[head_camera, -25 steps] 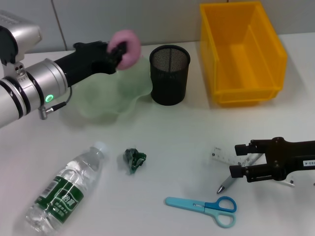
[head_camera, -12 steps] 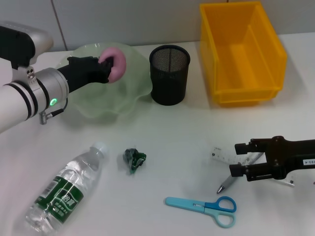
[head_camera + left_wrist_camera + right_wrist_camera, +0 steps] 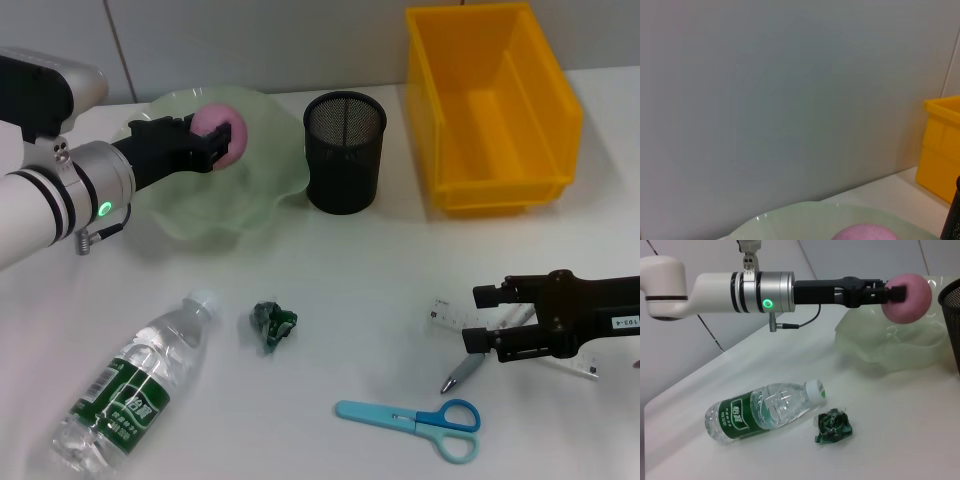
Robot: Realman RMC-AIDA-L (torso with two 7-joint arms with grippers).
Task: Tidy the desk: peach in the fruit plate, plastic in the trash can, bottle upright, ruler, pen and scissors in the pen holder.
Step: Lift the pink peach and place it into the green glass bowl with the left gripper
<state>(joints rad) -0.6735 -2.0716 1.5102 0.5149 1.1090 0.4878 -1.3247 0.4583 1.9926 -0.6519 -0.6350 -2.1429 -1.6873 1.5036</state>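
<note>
My left gripper (image 3: pixel 226 136) is shut on the pink peach (image 3: pixel 209 122) and holds it just above the pale green fruit plate (image 3: pixel 200 205); the right wrist view shows the peach (image 3: pixel 910 300) above the plate (image 3: pixel 890 347). The clear bottle (image 3: pixel 135 385) lies on its side at the front left. A crumpled green plastic scrap (image 3: pixel 272 325) lies beside it. My right gripper (image 3: pixel 482 319) stands open low over the ruler (image 3: pixel 452 313) and the pen (image 3: pixel 462 374). The blue scissors (image 3: pixel 415 419) lie in front. The black mesh pen holder (image 3: pixel 345 150) stands upright.
A yellow bin (image 3: pixel 490 105) stands at the back right, next to the pen holder. A grey wall runs behind the table. In the right wrist view the bottle (image 3: pixel 765 407) and the plastic scrap (image 3: pixel 834 422) lie close together.
My left gripper has carried the peach left and down, from beside the pen holder to just over the plate. The right gripper has shifted slightly back over the ruler.
</note>
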